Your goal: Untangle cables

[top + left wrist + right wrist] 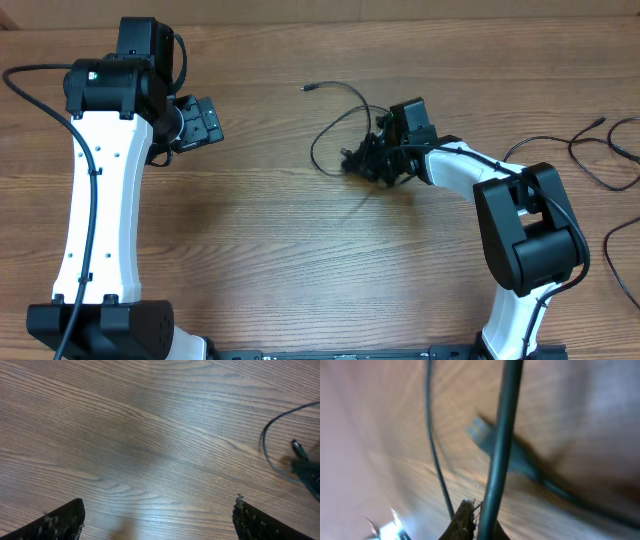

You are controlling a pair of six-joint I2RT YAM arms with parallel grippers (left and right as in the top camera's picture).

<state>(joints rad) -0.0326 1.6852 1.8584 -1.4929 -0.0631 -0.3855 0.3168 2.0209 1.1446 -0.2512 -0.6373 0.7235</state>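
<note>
In the right wrist view, the right gripper point(470, 522) is showing its two fingers pressed together at the bottom edge. They are clamping one strand of the cables point(501, 435), which is running straight up from the tips. Just beside it a thinner strand point(433, 450) is curving upward. Behind both, a blurred silvery plug point(479, 431) is lying on the wooden table point(590, 405).

In the left wrist view, the left gripper point(157, 515) is hovering with its jaws wide apart. Its fingers point(60, 522) are appearing only in the lower corners, and nothing but bare wood is showing between them. At the right edge of this view a loop point(265, 445) of cable is lying on the wood.

From overhead, the tangle point(352, 160) is sitting a little right of the table's middle, with the right gripper down in it. The left gripper is well apart from it, on the left side. One loose end point(308, 88) is reaching toward the far side. More loose cords point(600, 165) are lying near the right edge, apart from the tangle.
</note>
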